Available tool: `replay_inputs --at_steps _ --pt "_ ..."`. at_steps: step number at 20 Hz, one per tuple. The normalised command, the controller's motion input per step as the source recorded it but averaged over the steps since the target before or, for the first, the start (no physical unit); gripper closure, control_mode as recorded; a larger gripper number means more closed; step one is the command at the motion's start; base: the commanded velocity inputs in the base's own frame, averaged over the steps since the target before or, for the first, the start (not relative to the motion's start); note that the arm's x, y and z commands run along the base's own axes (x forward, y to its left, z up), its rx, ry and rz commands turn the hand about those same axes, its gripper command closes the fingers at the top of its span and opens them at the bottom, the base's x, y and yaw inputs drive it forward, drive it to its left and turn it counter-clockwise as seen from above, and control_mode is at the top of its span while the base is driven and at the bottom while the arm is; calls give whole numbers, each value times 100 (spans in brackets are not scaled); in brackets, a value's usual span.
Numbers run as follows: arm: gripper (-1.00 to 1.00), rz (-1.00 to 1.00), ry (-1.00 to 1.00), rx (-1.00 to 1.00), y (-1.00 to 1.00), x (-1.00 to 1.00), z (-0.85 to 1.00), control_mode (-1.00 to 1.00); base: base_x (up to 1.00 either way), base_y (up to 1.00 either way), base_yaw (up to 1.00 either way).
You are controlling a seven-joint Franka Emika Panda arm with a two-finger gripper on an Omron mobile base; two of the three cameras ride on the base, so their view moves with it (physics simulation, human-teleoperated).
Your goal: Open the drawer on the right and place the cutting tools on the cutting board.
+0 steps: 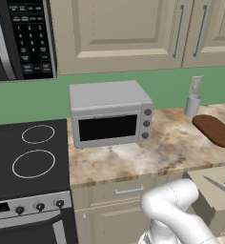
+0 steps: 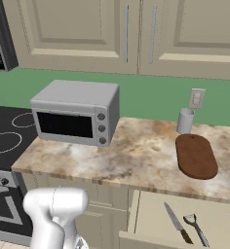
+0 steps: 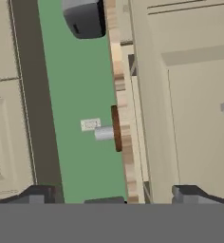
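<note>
Drawer (image 2: 151,219) is pulled out under the right end of the worktop (image 2: 136,155), pale interior exposed. Knife (image 2: 177,223) and a small dark-handled tool (image 2: 197,228) lie side by side on its floor, near but not touching, long axes running roughly front to back, blade tip toward the worktop, handle toward the drawer front. In the left base view the same knife (image 1: 218,185) shows at the far right edge inside the drawer (image 1: 214,190).

Cutting board (image 2: 196,155) sits flat at the right end of the worktop, directly behind the drawer, long axis also front to back; metal cup (image 2: 185,120) just behind it at the back edge. Toaster oven (image 2: 77,113) is well apart toward the left end.

Fingers (image 3: 114,194) stand spread wide with nothing between them, hand rolled sideways and looking straight at the cabinet face; board (image 3: 116,128) seen edge-on past them.

Key relation, as I judge it: tools are ahead of and below the fingers, inside the drawer, so next move needs a reach forward and down plus a wrist turn to close across the knife's narrow width, then a short lift back onto the board
</note>
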Motion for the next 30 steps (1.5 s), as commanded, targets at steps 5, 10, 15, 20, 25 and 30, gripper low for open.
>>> replay_inputs --at_steps 5,10,15,20,25,30 --pt "-100 0 -13 0 10 -34 84 -100 0 0 0" --pt "-100 0 -15 -6 26 -19 84 -100 0 0 0" --pt "-100 0 -9 -10 14 -7 77 -100 0 0 0" --pt "-100 0 -3 -13 18 0 48 -100 0 0 0" --pt "-100 0 0 -14 41 0 37 -100 0 0 0" --pt "-100 0 0 -17 56 10 19 -100 0 0 0"
